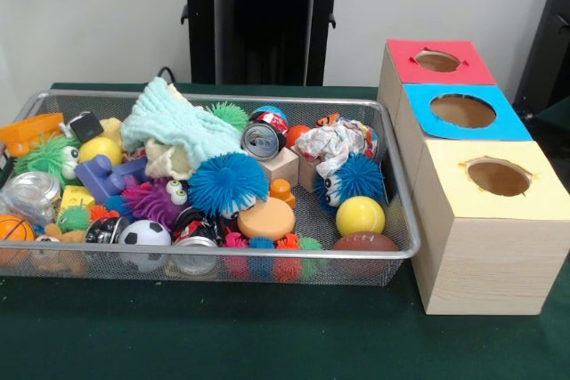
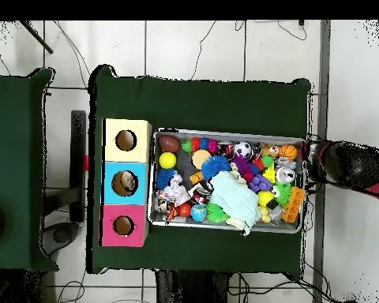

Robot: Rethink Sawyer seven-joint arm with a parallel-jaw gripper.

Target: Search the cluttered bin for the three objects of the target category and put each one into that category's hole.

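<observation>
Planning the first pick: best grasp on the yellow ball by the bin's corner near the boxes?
Probably from straight above, closing across the middle of the yellow ball. Its top is bare, but the toy football and the mesh wall of the cluttered bin crowd its sides, so a side approach looks blocked. The orange disc side has more room.

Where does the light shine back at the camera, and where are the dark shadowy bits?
In the front view, the can's silver top and the clear plastic ball glint, and the green cloth looks darker right under the cluttered bin. In the overhead view, nothing glints clearly, and the pink box's hole is dark inside.
</observation>
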